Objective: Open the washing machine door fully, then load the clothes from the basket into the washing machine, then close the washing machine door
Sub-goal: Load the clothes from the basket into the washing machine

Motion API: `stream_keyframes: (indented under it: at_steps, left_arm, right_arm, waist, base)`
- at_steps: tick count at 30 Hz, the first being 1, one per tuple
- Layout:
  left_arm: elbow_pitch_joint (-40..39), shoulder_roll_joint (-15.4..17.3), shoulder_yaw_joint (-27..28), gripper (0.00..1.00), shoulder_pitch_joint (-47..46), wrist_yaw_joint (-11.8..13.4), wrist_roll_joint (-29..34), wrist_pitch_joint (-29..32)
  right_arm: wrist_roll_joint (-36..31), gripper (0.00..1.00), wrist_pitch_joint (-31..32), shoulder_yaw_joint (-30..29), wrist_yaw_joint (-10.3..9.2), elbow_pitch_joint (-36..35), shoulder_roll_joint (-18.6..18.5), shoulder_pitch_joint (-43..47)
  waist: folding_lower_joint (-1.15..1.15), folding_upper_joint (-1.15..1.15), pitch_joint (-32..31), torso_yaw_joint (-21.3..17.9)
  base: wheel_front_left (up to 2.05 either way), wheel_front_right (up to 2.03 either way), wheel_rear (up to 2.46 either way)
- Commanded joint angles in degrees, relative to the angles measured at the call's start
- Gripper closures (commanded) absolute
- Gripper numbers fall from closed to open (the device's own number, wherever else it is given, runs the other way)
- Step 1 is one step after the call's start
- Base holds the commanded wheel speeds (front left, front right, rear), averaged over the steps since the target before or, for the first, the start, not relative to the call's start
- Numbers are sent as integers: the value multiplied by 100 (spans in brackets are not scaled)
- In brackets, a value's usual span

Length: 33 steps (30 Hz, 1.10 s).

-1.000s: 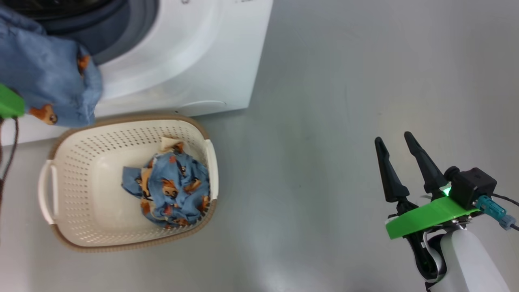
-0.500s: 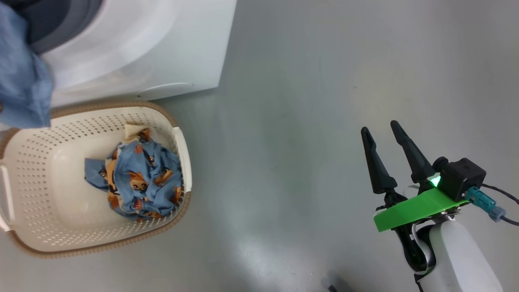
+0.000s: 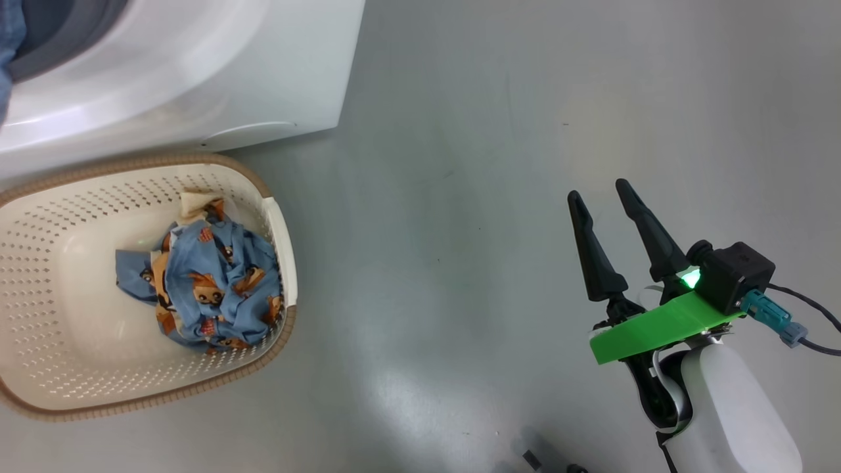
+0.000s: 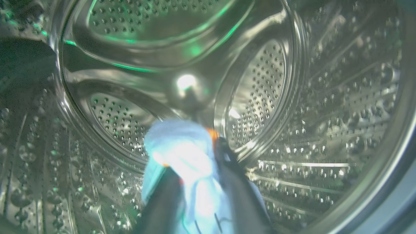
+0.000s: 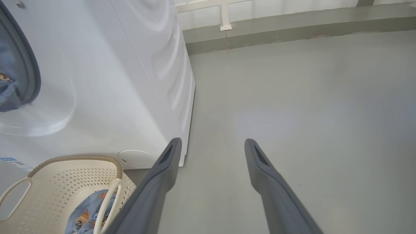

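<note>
Head view: the camera has swung, so the washing machine [image 3: 197,79] and the basket [image 3: 39,263] sit further left than a second ago. The blue garment [image 3: 6,39] that hung before the mouth is now a sliver at the far-left edge. The remaining clothes [image 3: 204,282] lie in the basket's right part. The right end effector [image 3: 601,197] hangs wide and empty over the floor [image 3: 460,197].

Left wrist view: the left end effector [image 4: 195,159] is inside the steel drum [image 4: 260,81] with the garment bunched between its fingers. I cannot tell whether it is clamped or loosening.

Right wrist view: blue cloth shows in the machine's mouth at the left. This piece looks ready to drop, and more loading remains.
</note>
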Motion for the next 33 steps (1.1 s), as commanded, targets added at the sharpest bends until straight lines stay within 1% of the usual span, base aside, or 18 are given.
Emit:
stream_keyframes:
  at_steps: [1,6,14,19,22,28,33]
  left_arm:
    - [-120,284,155,0,25,2,70,-29]
    - [1,158,407,0,127,-51,196,-29]
    - [268,-28,630,0,333,-99,314,-29]
    - [1138,-24,437,0,184,-112,307,-29]
    - [1508,-21,167,0,-30,-114,246,-29]
    - [1583,30,-73,0,-159,-115,-16,-29]
    - [1305,-41,16,0,59,-116,-260,-29]
  right_arm:
    - [7,0,-44,139,9,-99,3,76]
    - [11,0,-44,161,9,-83,3,74]
    - [11,0,-44,186,9,-57,-21,73]
    - [16,0,-44,220,9,-63,-19,112]
    - [19,0,-44,227,9,-65,-15,121]
    - [29,0,-44,218,9,-56,1,111]
    - [26,0,-44,187,9,-57,-11,95]
  waist:
    - [0,0,-6,4]
    - [0,0,-31,31]
    - [0,0,-127,55]
    - [0,0,-167,40]
    - [0,0,-154,40]
    - [0,0,-167,53]
    - [0,0,-220,95]
  base:
    - [0,0,0]
    - [0,0,0]
    - [0,0,0]
    - [0,0,0]
    - [0,0,0]
    - [0,0,0]
    - [0,0,0]
